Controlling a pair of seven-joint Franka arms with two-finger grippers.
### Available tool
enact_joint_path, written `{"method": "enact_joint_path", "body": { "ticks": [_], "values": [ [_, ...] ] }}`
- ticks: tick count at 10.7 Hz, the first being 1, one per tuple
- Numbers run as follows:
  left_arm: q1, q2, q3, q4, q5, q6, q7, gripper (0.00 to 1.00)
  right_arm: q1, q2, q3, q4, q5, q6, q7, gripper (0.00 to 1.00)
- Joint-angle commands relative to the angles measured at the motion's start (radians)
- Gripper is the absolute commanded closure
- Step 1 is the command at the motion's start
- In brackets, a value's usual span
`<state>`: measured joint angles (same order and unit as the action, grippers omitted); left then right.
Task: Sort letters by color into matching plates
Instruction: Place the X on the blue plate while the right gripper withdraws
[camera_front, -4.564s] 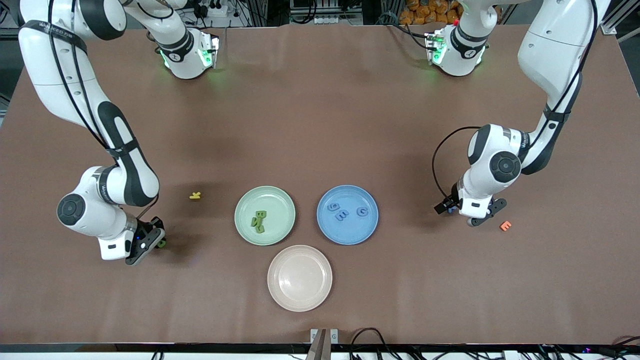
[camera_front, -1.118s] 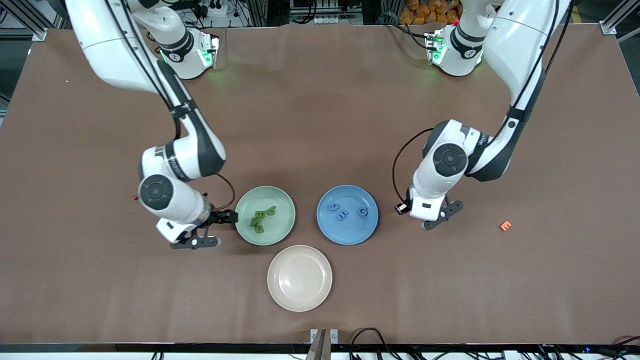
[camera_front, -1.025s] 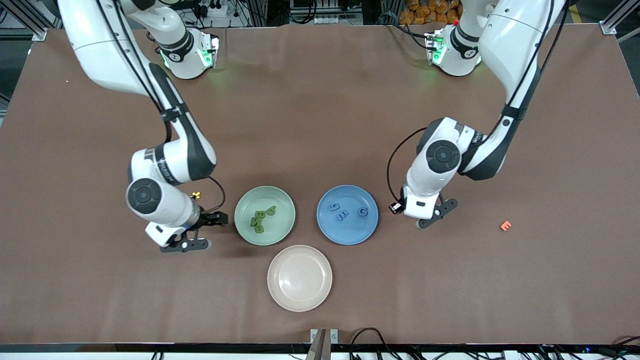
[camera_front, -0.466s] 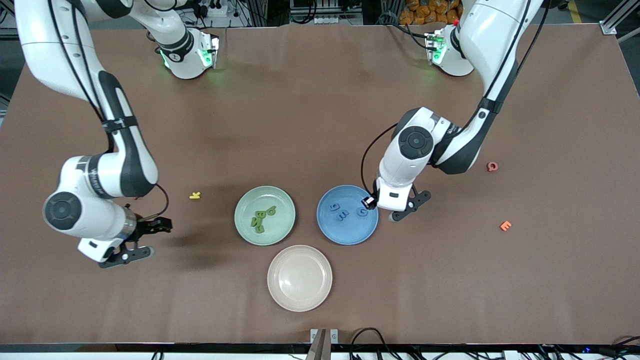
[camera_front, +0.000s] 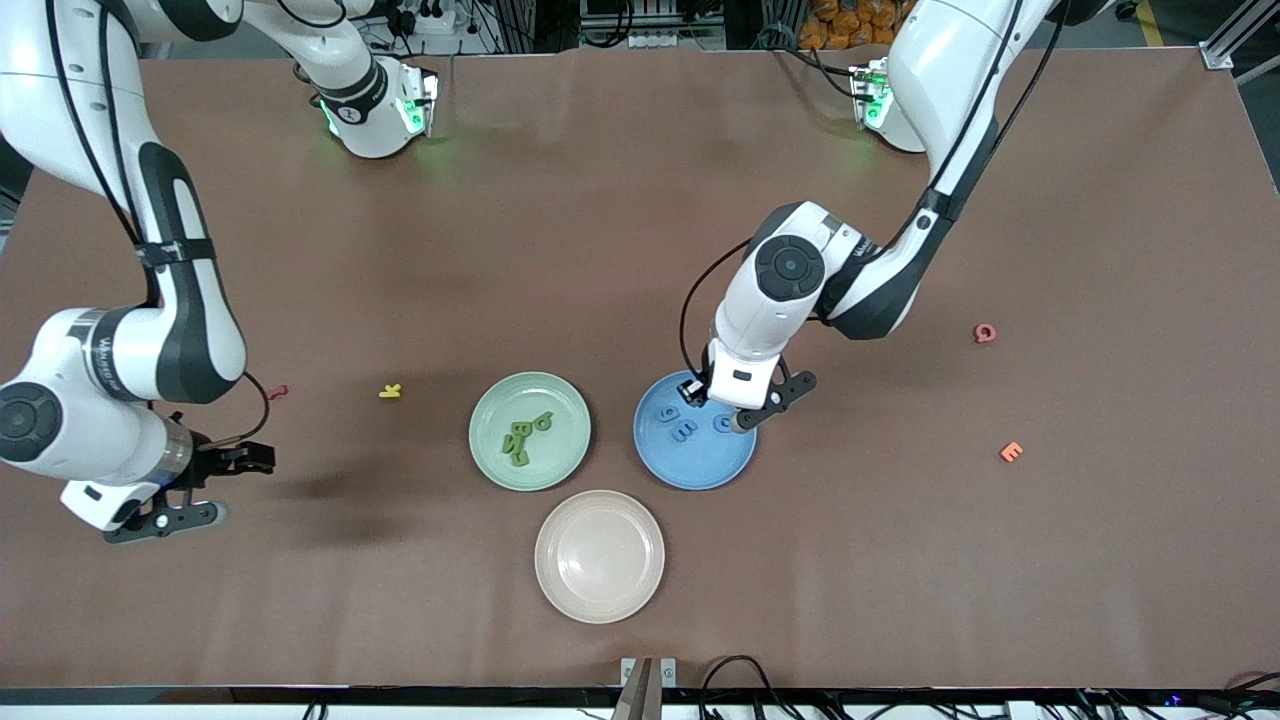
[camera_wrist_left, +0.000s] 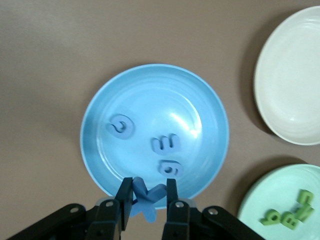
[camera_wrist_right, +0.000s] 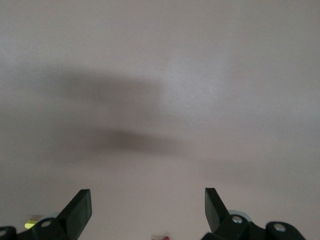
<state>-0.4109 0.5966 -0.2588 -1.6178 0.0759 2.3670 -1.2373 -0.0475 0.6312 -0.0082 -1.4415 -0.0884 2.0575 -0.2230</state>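
Front view gives you the whole table (camera_front: 640, 200): your left gripper (camera_front: 700, 392) hangs over the rim of the blue plate (camera_front: 700, 465), on the side toward the robots' bases. Look at the left wrist view and you see its fingers (camera_wrist_left: 125, 197) clamped on a blue letter (camera_wrist_left: 145, 199), a small chunky foam shape pinched between the pads above the plate's edge. Three blue letters (camera_front: 692, 422) already lie flat in that plate, apart from one another.

Beside it, toward the right arm's end of the table, you have the pale green plate (camera_front: 555, 460) with four dark green letters (camera_front: 522, 438) bunched together near its middle. The beige plate (camera_front: 600, 590) sits nearer to the front camera than both, between them.

Your right gripper (camera_front: 225, 470) is well away from the plates, over bare table at the right arm's end, with its fingers (camera_wrist_right: 80, 206) spread wide and nothing between them.

Stray pieces lie on the tabletop: a yellow letter (camera_front: 390, 391) and a red letter (camera_front: 277, 391) toward the right arm's end, an orange letter (camera_front: 1011, 452) and a second red piece (camera_front: 985, 333) toward the left arm's end.
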Motion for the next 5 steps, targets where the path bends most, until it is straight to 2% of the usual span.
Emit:
{"method": "enact_joint_path", "body": {
  "ticks": [1, 5],
  "values": [
    [-0.011, 0.025, 0.007, 0.058, -0.025, -0.012, 0.004, 0.00, -0.008, -0.065, -0.027, 0.026, 0.015, -0.109, 0.008, 0.00],
    [0.004, 0.022, 0.013, 0.053, -0.015, -0.015, 0.038, 0.00, -0.002, -0.207, -0.039, 0.027, 0.058, -0.331, 0.094, 0.00]
  ]
}}
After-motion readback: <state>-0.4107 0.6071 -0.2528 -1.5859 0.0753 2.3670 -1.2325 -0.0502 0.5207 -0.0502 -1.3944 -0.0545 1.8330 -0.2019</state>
